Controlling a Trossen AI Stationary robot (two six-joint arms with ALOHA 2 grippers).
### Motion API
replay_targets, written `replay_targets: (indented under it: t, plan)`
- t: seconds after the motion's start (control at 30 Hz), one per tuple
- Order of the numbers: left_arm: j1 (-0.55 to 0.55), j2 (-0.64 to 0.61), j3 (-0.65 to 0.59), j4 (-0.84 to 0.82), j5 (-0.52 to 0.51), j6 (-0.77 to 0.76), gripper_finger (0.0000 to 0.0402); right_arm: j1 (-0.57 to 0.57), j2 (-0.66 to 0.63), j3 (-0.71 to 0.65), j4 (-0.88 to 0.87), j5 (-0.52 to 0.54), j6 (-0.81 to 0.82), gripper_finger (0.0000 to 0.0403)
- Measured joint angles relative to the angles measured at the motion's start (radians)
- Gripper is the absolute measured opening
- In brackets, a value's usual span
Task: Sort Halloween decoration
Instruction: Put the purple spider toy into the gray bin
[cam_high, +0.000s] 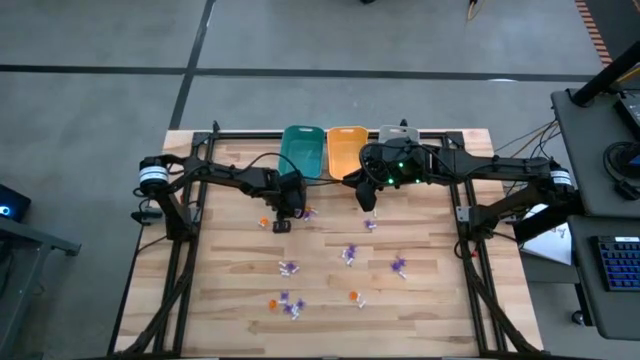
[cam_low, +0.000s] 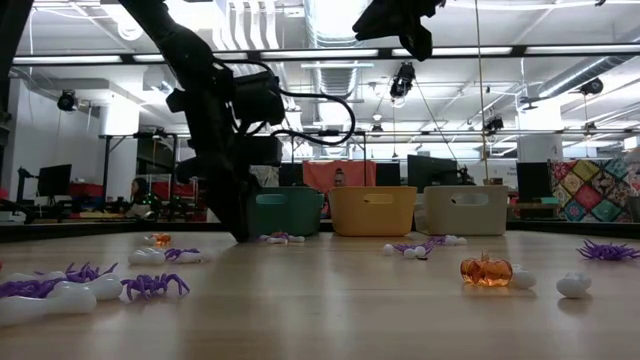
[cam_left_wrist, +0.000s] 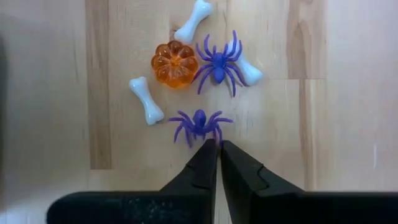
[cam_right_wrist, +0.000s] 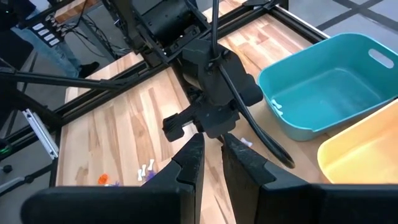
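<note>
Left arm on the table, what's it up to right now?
It is sorting Halloween trinkets. The left gripper is down at the table, shut, with its tips at a purple spider; whether it holds the spider cannot be told. Beside it lie an orange pumpkin, a second spider and white bones. More trinkets are scattered over the wooden table. The right gripper hangs raised near the teal bin, orange bin and grey bin.

- Ceiling strip lights (cam_low: 330, 52) glare white overhead; the room behind is evenly bright.
- The pale wooden bench top (cam_high: 330, 300) is softly lit, with faint shadows.
- Nearest purple plastic spiders (cam_low: 150, 285) at the bench's front edge look blurred.
</note>
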Motion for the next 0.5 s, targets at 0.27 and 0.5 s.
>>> replay_targets:
  t: [0.27, 0.5]
  plan:
    - [0.000, -0.032, 0.000, -0.019, 0.060, 0.002, 0.0000, 0.000, 0.000, -0.003, -0.001, 0.000, -0.003, 0.0047]
    - [0.000, -0.116, 0.000, -0.018, 0.095, -0.003, 0.0000, 0.000, 0.005, -0.021, -0.002, 0.000, -0.003, 0.0047]
